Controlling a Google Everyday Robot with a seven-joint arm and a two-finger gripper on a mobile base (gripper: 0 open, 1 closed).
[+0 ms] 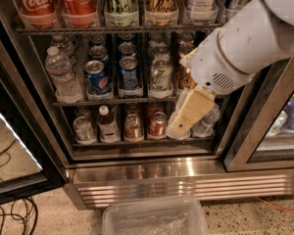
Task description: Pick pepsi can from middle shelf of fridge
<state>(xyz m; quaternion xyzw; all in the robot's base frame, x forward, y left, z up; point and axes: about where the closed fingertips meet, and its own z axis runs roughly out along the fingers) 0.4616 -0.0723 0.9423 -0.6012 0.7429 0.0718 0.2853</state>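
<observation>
The fridge stands open with a steel frame and dark inside. On the middle shelf the dark-blue pepsi can stands in a clear tray, just right of a like blue can with a round logo and left of a green can. My white arm reaches in from the upper right. My cream gripper hangs in front of the right side of the fridge, to the right of and lower than the pepsi can, apart from it. It hides the cans on the shelf's right end.
Tall red Coca-Cola cans stand on the shelf above. A water bottle stands at the middle shelf's left. Small bottles and cans fill the shelf below. A clear plastic bin sits on the floor in front. Cables lie at the lower left.
</observation>
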